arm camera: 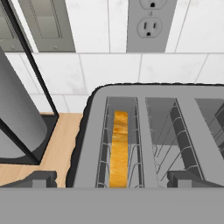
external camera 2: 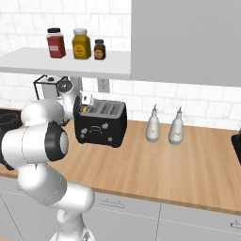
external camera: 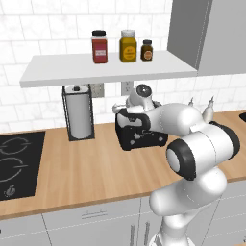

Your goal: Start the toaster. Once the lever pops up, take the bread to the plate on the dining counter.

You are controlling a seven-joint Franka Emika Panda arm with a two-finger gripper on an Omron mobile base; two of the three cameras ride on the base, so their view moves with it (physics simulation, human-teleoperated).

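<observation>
Closest to you in the hand view, the two dark fingertips (arm camera: 41, 178) of the robot's two-finger gripper (arm camera: 112, 179) stand wide apart with nothing between them, one at each side of the black boxy toaster (arm camera: 148, 140), so you have an open, empty hand poised just above the toaster's top. Your flat slice of tan bread with a golden-orange crust (arm camera: 118, 148) sits upright inside one toaster slot, the slot nearest the paper-towel roll, sunk below the rim with only its top edge showing; the neighbouring slot shows bare wire guides. From the left base view you can see the white arm bending across the front of the toaster (external camera: 139, 132), and the gripper (external camera: 126, 111) sits at the toaster's upper edge, though the wrist hides the fingers there and you cannot judge their spread from that side. The toaster stands on the light-wood worktop (external camera: 86, 166) against the white tiled wall, with a white paper-towel roll in a black wire holder (external camera: 78, 116) just beside it. In the right base view, two white bottles with thin spouts (external camera 2: 163, 125) stand on the worktop on the toaster's other side, near it but apart. Directly above the toaster hangs a white wall shelf (external camera: 108, 67) carrying three jars: red (external camera: 99, 47), yellow (external camera: 128, 46) and small dark brown (external camera: 147, 50).
</observation>
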